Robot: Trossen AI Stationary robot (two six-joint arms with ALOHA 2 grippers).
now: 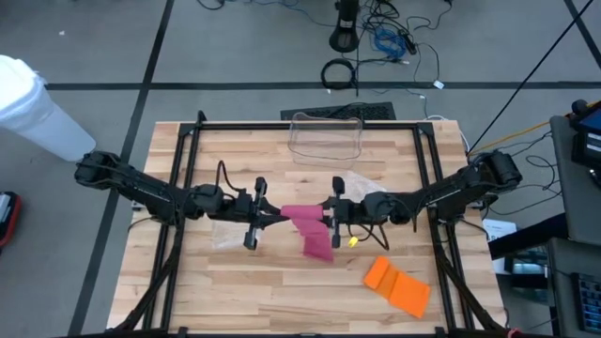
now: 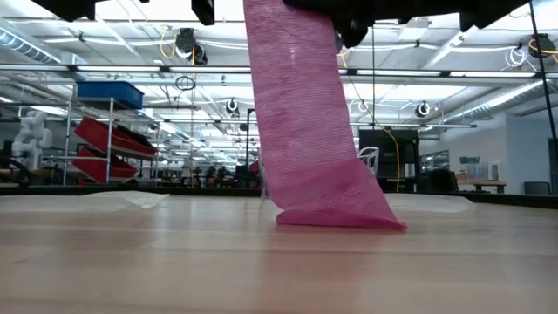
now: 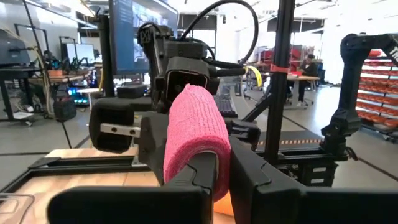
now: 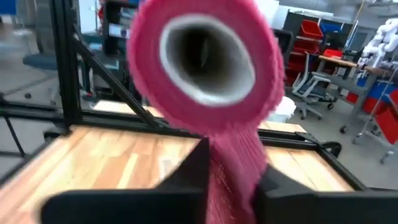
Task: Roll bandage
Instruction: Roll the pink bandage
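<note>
No text, label, brand, number or sign can be read in any view; nothing legible shows.

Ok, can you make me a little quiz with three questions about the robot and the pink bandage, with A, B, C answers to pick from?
1. Where is the orange thing?
A. On the table near the right arm
B. Inside the clear tub
C. Between the two grippers

2. What colour is the bandage the arms hold?
A. Blue
B. Pink
C. White

3. How is the bandage's loose end lying?
A. All wound up
B. Hanging down onto the table
C. Floating above the table

Answers:
1. A, the high view shows it flat on the wood at the right arm's side, away from the clear tub.
2. B, every view shows it pink.
3. B, the low view shows the strip dropping from above and folding on the wood.

The left gripper and right gripper meet at the roll from either side.
</note>
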